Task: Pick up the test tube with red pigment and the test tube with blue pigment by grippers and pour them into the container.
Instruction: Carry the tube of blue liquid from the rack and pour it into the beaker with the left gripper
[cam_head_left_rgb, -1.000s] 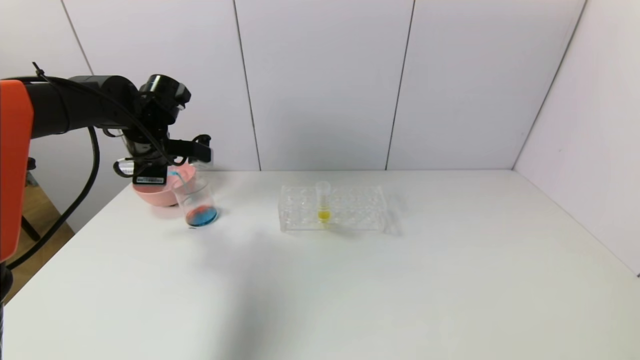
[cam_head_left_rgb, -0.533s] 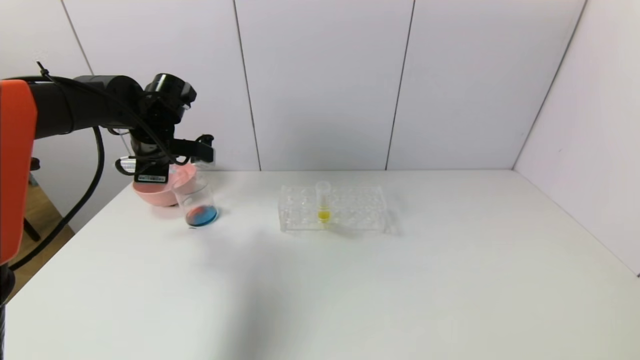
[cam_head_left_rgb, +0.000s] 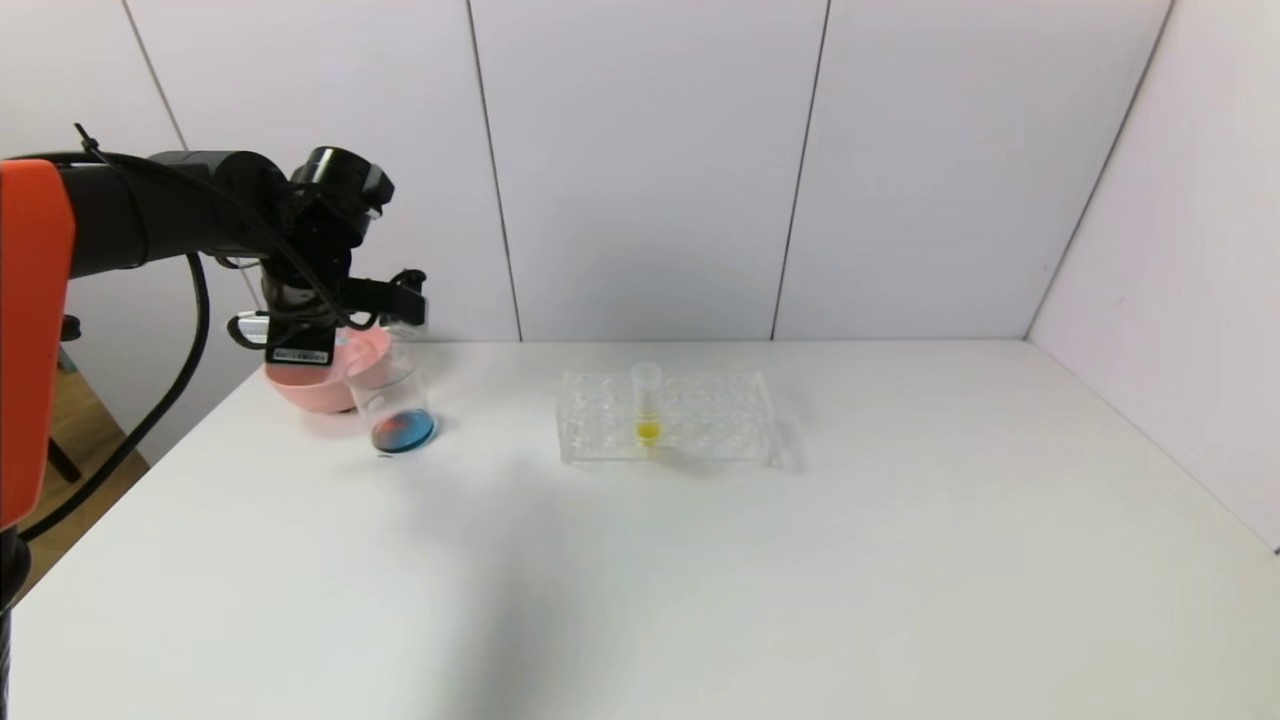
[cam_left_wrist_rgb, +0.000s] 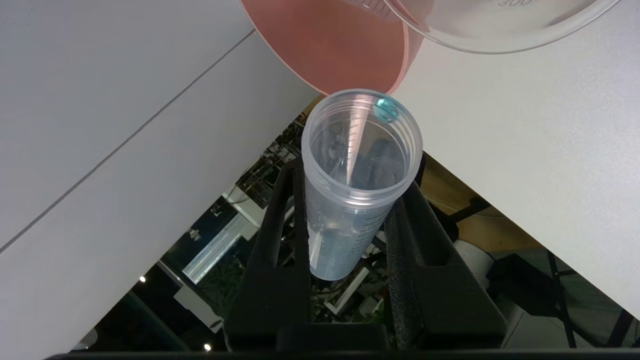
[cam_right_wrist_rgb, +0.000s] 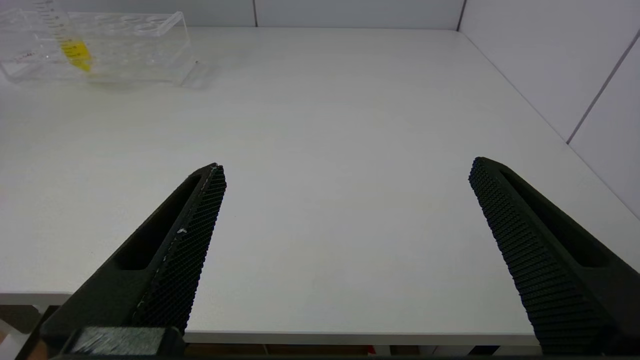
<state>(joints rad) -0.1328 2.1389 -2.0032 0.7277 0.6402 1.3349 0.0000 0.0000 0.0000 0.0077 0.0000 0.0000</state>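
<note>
Left gripper (cam_left_wrist_rgb: 350, 220): pinching the emptied test tube with blue pigment (cam_left_wrist_rgb: 357, 165), tipped over the container (cam_head_left_rgb: 392, 400).
Right gripper (cam_right_wrist_rgb: 345, 250): spread, idle.
Risk: clinging blue drop may drip onto the pink bowl (cam_head_left_rgb: 300, 385).

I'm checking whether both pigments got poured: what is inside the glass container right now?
The container holds a shallow pool of blue and red-orange liquid at its bottom. The tube in the left gripper keeps one blue drop at its rim.

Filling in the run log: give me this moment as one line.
left claw: shut on blue test tube, tipped above container | container: red and blue liquid | right claw: open, idle | rack: yellow tube
</note>
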